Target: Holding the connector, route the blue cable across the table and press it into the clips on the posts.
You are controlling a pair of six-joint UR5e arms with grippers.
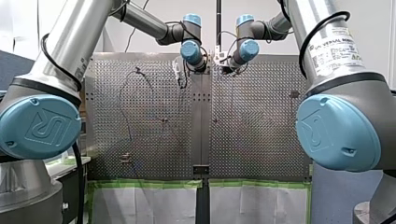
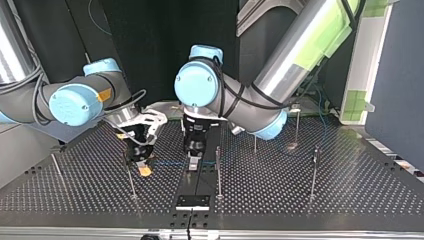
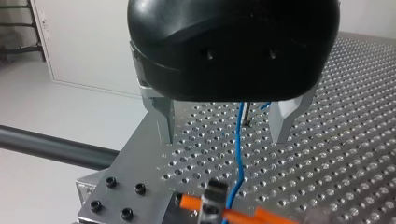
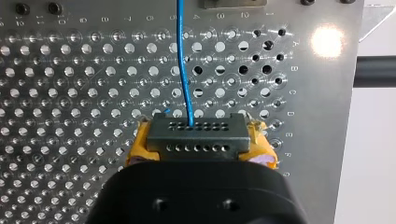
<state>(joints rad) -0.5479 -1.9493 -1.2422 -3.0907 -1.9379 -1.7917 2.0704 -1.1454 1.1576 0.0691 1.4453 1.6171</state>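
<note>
Right gripper [image 4: 198, 142], right wrist view: yellow pads [image 4: 137, 149] clamped on the dark connector [image 4: 196, 133]; blue cable [image 4: 183, 60] leaves it over the perforated table [image 4: 70, 70].
Left wrist view: left gripper [image 3: 223, 137], metal fingers [image 3: 164, 119] apart, cable running between them, touching neither; connector partly cut off at the edge.
Top view shows thin posts [image 2: 218, 170] standing around both grippers; their tops too small to read.
Front view: grippers close together at the table's far edge, fingers hidden.
</note>
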